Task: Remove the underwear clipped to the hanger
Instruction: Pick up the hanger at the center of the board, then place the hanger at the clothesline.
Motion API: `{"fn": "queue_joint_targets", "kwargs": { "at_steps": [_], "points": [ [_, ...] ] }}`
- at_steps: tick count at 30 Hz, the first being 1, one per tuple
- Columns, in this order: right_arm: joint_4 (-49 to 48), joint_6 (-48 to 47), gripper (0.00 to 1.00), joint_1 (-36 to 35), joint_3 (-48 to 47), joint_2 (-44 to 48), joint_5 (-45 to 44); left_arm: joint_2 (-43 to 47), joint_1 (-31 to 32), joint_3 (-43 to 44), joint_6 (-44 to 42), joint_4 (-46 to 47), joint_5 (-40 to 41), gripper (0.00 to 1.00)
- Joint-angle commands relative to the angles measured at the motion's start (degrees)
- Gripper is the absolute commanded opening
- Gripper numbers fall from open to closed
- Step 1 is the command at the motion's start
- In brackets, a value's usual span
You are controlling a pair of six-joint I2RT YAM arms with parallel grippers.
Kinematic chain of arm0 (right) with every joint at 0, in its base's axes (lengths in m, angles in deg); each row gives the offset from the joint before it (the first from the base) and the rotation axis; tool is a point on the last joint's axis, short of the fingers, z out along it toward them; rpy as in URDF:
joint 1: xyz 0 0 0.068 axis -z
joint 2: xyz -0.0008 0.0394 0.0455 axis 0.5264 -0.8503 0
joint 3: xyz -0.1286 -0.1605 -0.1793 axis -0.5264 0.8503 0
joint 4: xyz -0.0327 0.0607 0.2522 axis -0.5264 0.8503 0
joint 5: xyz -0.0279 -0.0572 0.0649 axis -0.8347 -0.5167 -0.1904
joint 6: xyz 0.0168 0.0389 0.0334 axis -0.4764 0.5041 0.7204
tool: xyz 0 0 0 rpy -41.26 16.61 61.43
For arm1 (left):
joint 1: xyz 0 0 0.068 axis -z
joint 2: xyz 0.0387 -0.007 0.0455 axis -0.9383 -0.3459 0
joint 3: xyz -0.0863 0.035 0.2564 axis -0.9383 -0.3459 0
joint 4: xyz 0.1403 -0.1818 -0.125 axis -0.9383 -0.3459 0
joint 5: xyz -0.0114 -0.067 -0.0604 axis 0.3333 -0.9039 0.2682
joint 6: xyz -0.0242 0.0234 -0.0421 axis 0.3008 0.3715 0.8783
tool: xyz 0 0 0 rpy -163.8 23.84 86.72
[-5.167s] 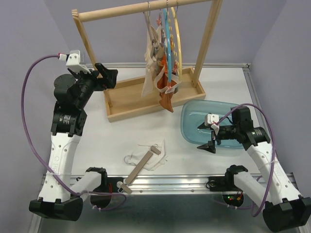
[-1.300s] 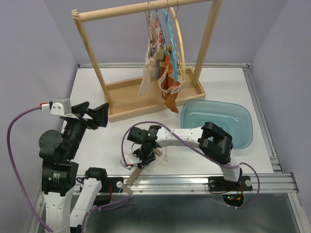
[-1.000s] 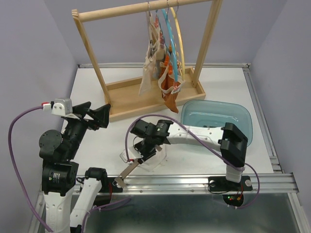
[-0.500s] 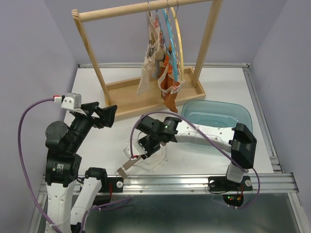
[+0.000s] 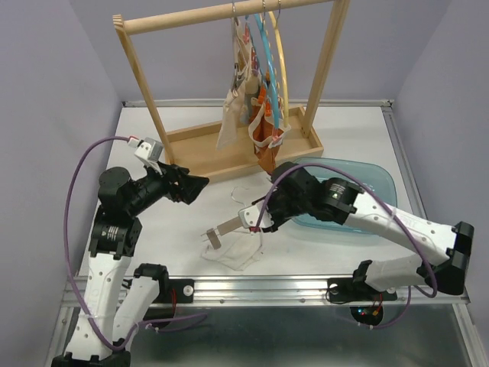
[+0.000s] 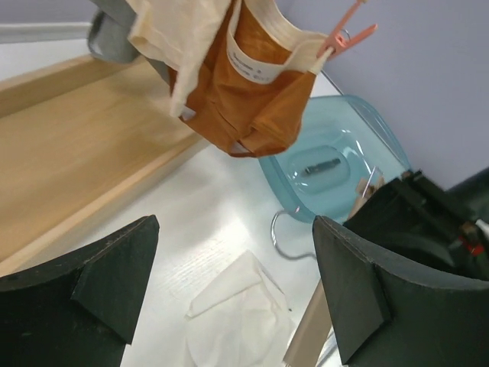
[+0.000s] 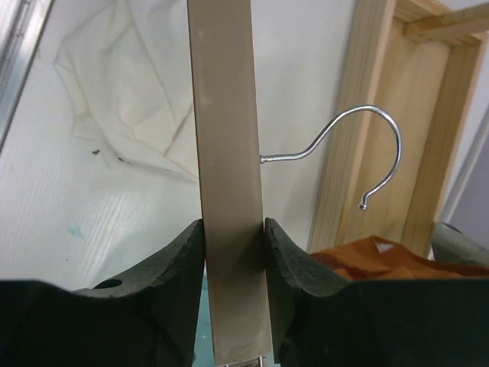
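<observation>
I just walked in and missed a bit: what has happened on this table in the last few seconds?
The right arm left the blue tub, closed its jaws on the wooden hanger lying at the front and lifted it off the white underwear. The left arm swung down from the rack toward the middle, jaws open. Rack, hanging garments and tub stayed put.

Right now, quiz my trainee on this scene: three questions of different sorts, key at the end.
1. True or false: the right gripper clamps the beige hanger.
2. Where does the white underwear lie? A in the tub; B on the table; C on the wooden rack's base.
3. Fill in: the orange-brown underwear hangs from a ____ clip.
Key: 1 true; 2 B; 3 pink.
</observation>
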Motion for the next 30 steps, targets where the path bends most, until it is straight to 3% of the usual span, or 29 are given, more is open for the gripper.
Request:
{"fn": "queue_joint_targets", "kwargs": {
  "at_steps": [1,6,13,30],
  "points": [
    [-1.3,-1.1,0.17,3.9,2.6,6.8,-2.0,-3.1,2.0,-2.1,2.0,6.8,-10.3,0.93],
    [-1.5,-1.8,0.17,6.9,4.7,14.4,-1.8,-7.5,6.5,-3.5,3.8,11.2,-15.8,0.93],
    [-2.4,-2.0,0.17,7.8,7.1,18.2,-0.1,-17.8,20.2,-0.7,3.6,13.3,-16.9,0.9],
    [-3.8,-2.7,0.17,7.8,6.9,18.4,1.5,-25.1,26.2,4.2,-0.7,6.1,-20.0,0.73]
  ]
}}
